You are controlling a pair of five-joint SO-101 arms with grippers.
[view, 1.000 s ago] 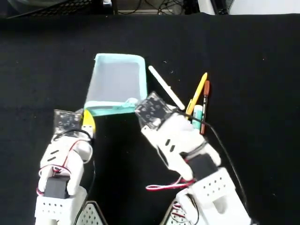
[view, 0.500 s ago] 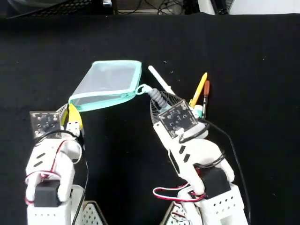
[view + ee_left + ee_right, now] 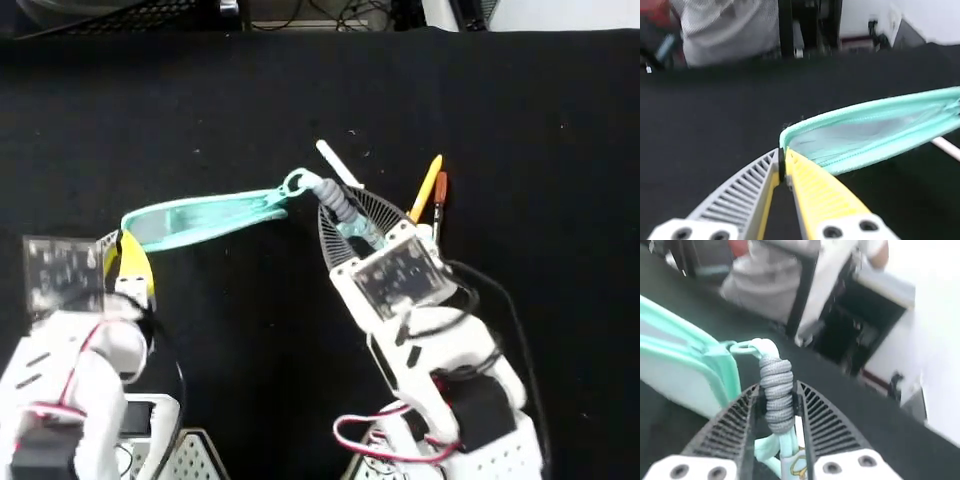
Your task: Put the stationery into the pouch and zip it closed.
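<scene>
The mint zip pouch stretches lengthwise between left pincer, clenched on its corner, and right pincer, clenched on its grey braided cord.

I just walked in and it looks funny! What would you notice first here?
First, the mint pouch, stretched out between the two arms. The left arm's fingers pinch one end, and the right arm's fingers clamp the grey cord at the other end. The pens lie on the black table beside the right arm, outside the pouch.
</scene>
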